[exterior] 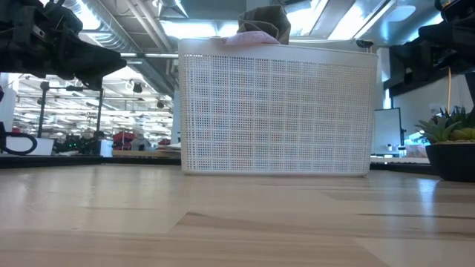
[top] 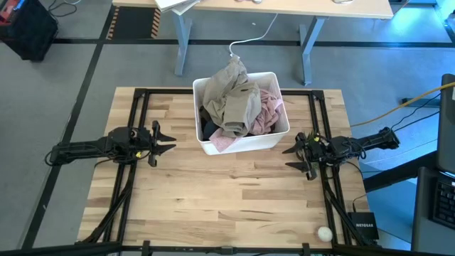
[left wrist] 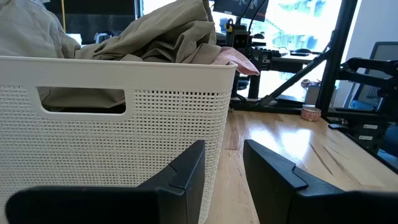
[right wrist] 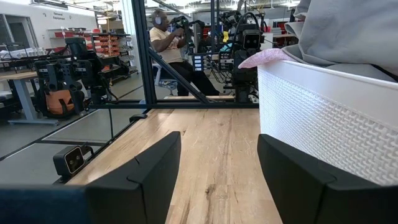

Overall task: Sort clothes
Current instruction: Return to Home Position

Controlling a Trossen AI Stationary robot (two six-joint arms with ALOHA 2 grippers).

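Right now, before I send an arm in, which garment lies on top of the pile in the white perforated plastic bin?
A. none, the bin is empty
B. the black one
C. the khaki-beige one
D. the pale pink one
C: in the high view the khaki-beige fabric garment drapes over the top of the pile in the white perforated plastic bin, with the pale pink garment showing beside and beneath it.

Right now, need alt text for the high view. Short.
A white bin heaped with khaki-beige, pale pink and dark clothes sits at the far middle of a wooden table. The left gripper and right gripper flank it, both open and empty.
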